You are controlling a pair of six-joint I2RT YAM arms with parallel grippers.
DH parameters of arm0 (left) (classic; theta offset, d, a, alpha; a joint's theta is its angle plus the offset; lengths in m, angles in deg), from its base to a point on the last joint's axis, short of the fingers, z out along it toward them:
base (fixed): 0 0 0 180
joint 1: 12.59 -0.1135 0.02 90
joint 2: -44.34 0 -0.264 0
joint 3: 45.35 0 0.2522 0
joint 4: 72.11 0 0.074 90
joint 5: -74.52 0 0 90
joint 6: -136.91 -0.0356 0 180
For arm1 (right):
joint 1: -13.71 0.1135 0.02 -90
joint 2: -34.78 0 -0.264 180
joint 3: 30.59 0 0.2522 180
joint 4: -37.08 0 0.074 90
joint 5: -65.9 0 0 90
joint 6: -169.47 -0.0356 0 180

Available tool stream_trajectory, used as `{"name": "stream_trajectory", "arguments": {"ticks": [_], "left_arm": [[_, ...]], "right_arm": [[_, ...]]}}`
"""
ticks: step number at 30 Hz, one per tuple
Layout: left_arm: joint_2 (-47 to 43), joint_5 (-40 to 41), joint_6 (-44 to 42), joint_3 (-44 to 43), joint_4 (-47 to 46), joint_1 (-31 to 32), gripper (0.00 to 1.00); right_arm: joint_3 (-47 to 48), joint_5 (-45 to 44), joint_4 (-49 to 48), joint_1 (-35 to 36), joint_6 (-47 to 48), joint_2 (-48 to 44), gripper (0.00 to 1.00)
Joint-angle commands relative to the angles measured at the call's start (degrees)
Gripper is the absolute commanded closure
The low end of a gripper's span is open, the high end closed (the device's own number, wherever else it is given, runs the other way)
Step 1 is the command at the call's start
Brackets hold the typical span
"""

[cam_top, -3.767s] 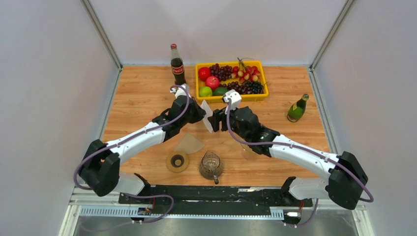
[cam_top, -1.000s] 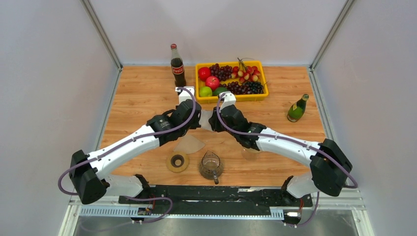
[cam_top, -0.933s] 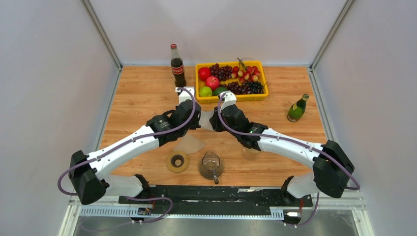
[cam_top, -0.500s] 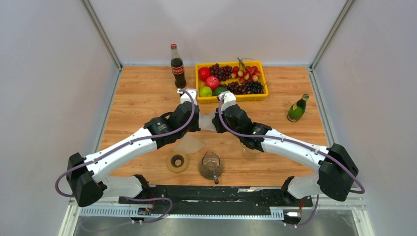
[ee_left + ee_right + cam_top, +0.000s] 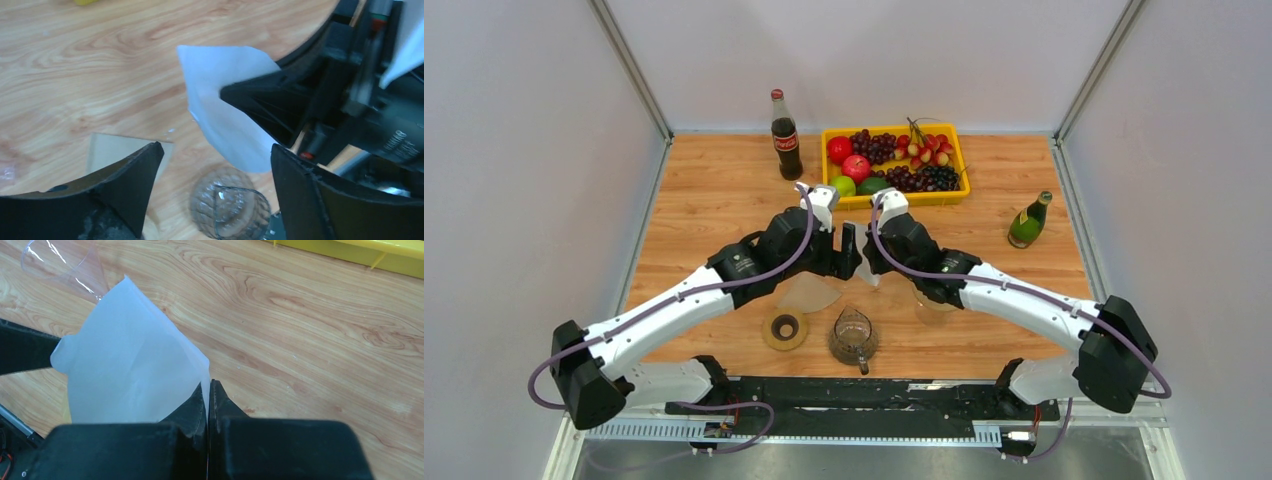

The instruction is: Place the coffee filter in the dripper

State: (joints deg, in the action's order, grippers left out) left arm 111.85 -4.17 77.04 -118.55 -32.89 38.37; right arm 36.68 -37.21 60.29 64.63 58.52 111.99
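Note:
The white paper coffee filter (image 5: 130, 365) hangs above the table, pinched at one edge by my right gripper (image 5: 209, 382), which is shut on it. In the left wrist view the filter (image 5: 225, 100) sticks out of the right gripper's black fingers. My left gripper (image 5: 216, 147) stands wide open just short of it and touches nothing. The two grippers face each other at the table's middle, left gripper (image 5: 849, 250) and right gripper (image 5: 872, 258). The ribbed glass carafe (image 5: 854, 335) with a handle stands below them near the front edge. The carafe (image 5: 230, 205) also shows under the left jaws.
A brown filter (image 5: 809, 293) lies flat left of the carafe, beside a round tan ring (image 5: 785, 329). A clear plastic cone (image 5: 65, 265) lies under the right arm. At the back stand a cola bottle (image 5: 784, 133), a yellow fruit tray (image 5: 894, 196) and a green bottle (image 5: 1028, 222).
My left gripper has opened and let go of the filter, and its arm has moved up. The right gripper has closed fully on the filter's edge and now holds it alone.

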Motion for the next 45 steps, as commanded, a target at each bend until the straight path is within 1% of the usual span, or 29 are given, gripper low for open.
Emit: {"name": "stream_trajectory", "arguments": {"ticks": [1,3,5,8,11,15,16,18,22,27,31,34,39,45], "left_arm": [[-5.22,-10.97,-2.91,0.76,-5.76,0.07,0.02],[-6.84,-13.38,-3.19,0.93,-6.34,0.05,0.0],[-8.36,-14.12,-3.35,1.06,-6.4,0.02,0.0],[-11.06,-13.52,-3.32,1.79,-6.22,0.03,0.0],[-13.87,-10.67,-2.97,3.05,-6.23,0.03,0.0],[-16.65,-3.76,-2.36,5.47,-6.04,0.01,0.0],[-16.85,-1.05,-1.68,6.31,-5.75,0.02,0.0],[-17.02,1.51,-1.23,6.97,-5.28,-0.11,0.0],[-15.53,1.72,-0.72,7.54,-4.9,-1.01,0.0],[-13.34,0.71,0.08,7.96,-4.64,-3.03,0.0],[-12.6,-0.57,0.57,9.21,-5.79,-3.85,0.0],[-11.87,-1.47,0.83,9.37,-5.71,-4.08,0.0],[-11.56,-2.47,1.64,9.49,-6.49,-4.24,0.0],[-11.45,-2.65,1.88,9.63,-6.66,-4.27,0.0]], "right_arm": [[3.58,-1.52,2.34,-0.44,-0.85,-3.51,1.0],[4.39,-1.75,4.35,-0.67,-0.64,-4.13,1.0],[5.63,-2.21,6.54,-0.76,-0.22,-4.77,1.0],[8.13,-2.65,11.05,-0.97,0.28,-6.02,1.0],[10.12,-2.77,16.6,-1.64,0.38,-7.98,1.0],[13.22,-2.21,26.53,-2.6,-0.2,-12.18,1.0],[13.88,-2.25,28.56,-2.65,-0.23,-13.62,1.0],[15.07,-2.51,32.07,-2.79,-0.28,-16.57,1.0],[16.73,-3.88,41.1,-3.34,-1.49,-21.67,1.0],[18.58,-5.7,51.07,-3.79,-3.16,-25.26,1.0],[16.75,-4.8,51.95,-3.8,-3.4,-26.72,1.0],[15.49,-6.48,51.91,-3.83,-3.2,-26.08,1.0],[13.34,-7.33,48.66,-4.35,-1.36,-23.69,1.0],[11.0,-1.57,44.83,-9.28,1.41,-20.96,1.0]]}}
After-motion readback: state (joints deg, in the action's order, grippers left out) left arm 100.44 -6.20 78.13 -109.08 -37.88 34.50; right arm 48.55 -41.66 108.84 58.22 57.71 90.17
